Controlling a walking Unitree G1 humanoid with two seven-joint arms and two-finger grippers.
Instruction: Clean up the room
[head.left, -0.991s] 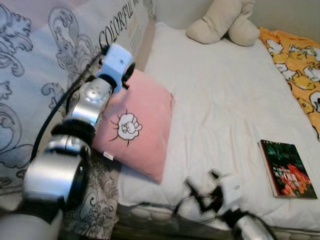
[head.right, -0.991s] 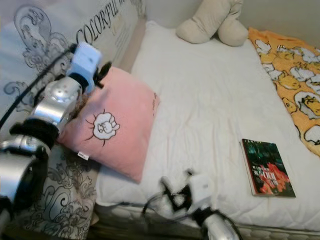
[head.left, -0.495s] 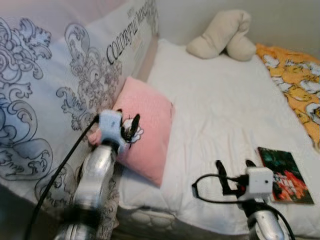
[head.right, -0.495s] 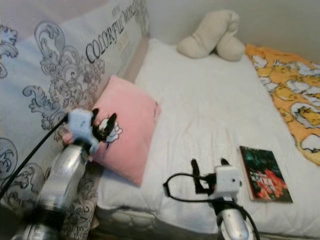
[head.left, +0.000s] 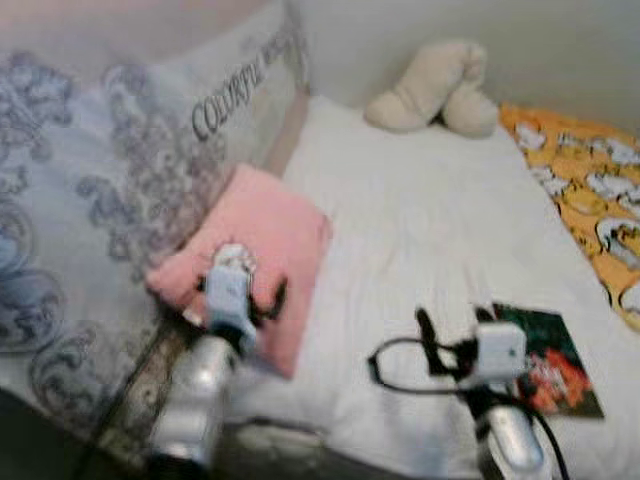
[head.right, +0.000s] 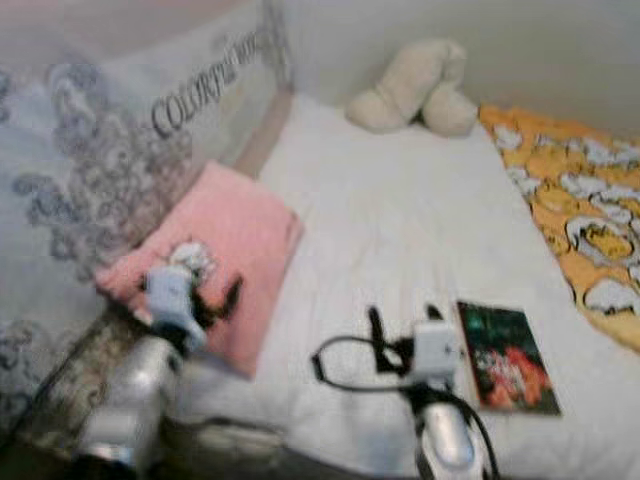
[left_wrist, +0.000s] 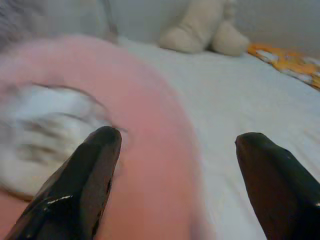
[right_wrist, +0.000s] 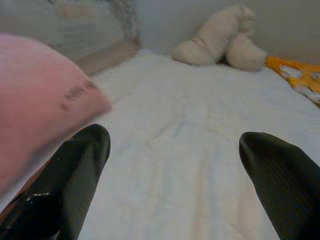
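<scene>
Your left hand (head.left: 262, 302) hung over the near end of the pink pillow (head.left: 265, 235), with its fingers (left_wrist: 85, 185) spread wide and nothing between them. In the left wrist view the pillow lay directly under and ahead of that hand, and its white cartoon print (left_wrist: 47, 125) was just beside one fingertip. I cannot tell if the hand touched the cloth.

Your right hand (head.left: 455, 330) was low over the white bed (head.left: 420, 210), also wide and holding nothing. The book (head.left: 555, 365), with a dark green and red cover, lay flat on the bed just beside this hand, on its outer side. The pink pillow was on the hand's inner side, and its corner showed near one finger (right_wrist: 70, 180) in the right wrist view.

Far ahead of both hands, a beige plush toy (head.left: 430, 90) rested at the far end of the bed against the wall. An orange blanket (head.left: 590, 200) with cartoon prints lay beyond the book. Outside your left hand, a big grey pillow (head.left: 110, 190) with ornaments and letters stood along the bed. The head views were blurred.
</scene>
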